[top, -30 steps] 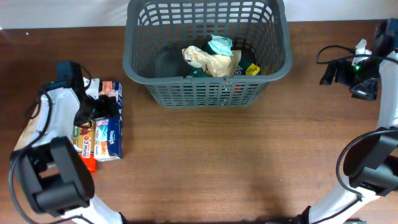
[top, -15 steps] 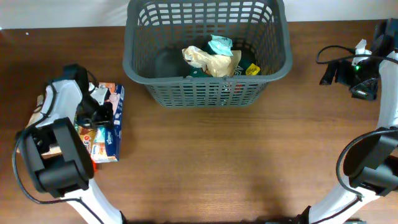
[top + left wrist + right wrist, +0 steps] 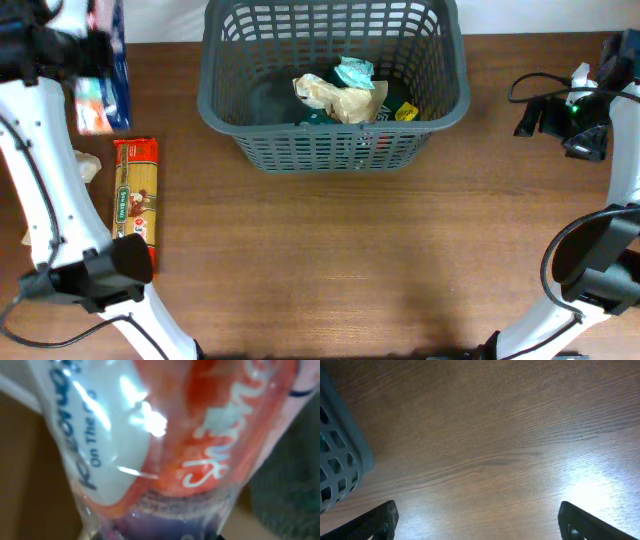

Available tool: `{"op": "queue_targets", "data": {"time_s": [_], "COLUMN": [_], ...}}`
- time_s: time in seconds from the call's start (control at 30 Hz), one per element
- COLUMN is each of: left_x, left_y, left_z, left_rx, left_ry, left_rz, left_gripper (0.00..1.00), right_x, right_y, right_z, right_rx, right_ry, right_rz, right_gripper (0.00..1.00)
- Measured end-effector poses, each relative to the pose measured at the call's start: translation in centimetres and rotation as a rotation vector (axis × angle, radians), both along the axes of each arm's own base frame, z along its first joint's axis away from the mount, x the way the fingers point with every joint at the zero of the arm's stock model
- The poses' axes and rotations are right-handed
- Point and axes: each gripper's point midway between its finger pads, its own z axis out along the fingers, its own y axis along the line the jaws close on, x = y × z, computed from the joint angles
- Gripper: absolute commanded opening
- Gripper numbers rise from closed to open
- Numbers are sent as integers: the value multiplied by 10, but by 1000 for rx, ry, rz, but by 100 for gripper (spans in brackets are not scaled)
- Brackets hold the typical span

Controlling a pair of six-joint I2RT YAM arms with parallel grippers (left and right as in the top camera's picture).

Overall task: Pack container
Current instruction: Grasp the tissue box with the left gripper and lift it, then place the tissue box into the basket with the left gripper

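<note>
Container (image 3: 335, 150) sits at the far middle of the wooden surface (image 3: 330, 260) with crumpled packets (image 3: 340, 95) inside, while your left claw (image 3: 75, 45) grips a glossy snack multipack (image 3: 105, 70) raised off to its left and your right claw (image 3: 476, 512) hangs spread and empty to its right.

Blue snack pack (image 3: 105, 75) left of basket (image 3: 335, 150)

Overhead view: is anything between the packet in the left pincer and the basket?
Nothing visible. Only bare table shows between the held packet and the left wall of the basket. Inside, wrappers sit centre-right, and the left part of its base looks free.
</note>
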Motion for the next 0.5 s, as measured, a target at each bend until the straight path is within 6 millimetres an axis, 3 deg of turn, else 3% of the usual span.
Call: {"op": "queue_targets", "data": {"time_s": [0.07, 0.1, 0.2, 0.33, 0.4, 0.5], "left_x": [5, 6, 3, -5, -10, -10], "left_y": [-20, -42, -101, -197, -241, -286], "left_z": [41, 68, 95, 90, 75, 41], "left_rx": [60, 108, 230, 402, 465, 527], "left_ry": [-124, -203, -287, -317, -310, -272], "left_rz": [-88, -170, -397, -773, -949, -1136], "left_gripper": [2, 2, 2, 2, 2, 2], "right_x": [0, 0, 0, 0, 0, 0], "right_y": [0, 0, 0, 0, 0, 0], "right_z": [0, 0, 0, 0, 0, 0], "right_rx": [0, 0, 0, 0, 0, 0], "right_ry": [0, -1, 0, -1, 0, 0], "right_rz": [0, 0, 0, 0, 0, 0], "right_gripper": [99, 99, 99, 99, 99, 99]}}
